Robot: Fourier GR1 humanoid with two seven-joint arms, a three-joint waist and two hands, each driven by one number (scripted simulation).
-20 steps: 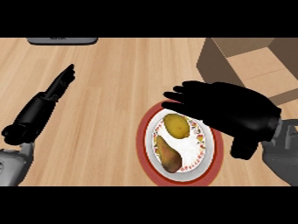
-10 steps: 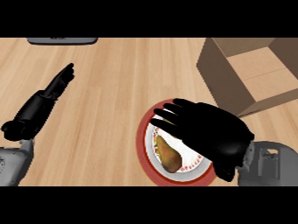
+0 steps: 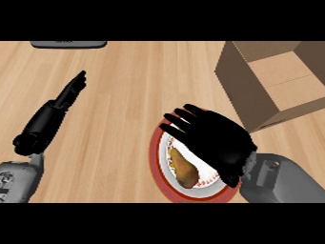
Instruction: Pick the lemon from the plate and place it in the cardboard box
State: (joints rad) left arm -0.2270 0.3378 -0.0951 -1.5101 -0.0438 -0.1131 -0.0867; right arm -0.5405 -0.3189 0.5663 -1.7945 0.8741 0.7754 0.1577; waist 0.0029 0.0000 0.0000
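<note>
Head view | right hand [image 3: 214, 140] is hovering over plate [image 3: 155, 157] at counter's near edge, fingers spread – nothing pinched | lemon is hiding under palm – can't confirm | advice: close only once centred | cardboard box [image 3: 244, 86] is waiting at far right corner | left hand [image 3: 52, 116] is resting, fingers straight

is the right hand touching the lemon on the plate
Cannot tell. In the head view the right hand overlaps the plate from above, hiding any contact or gap.
</note>
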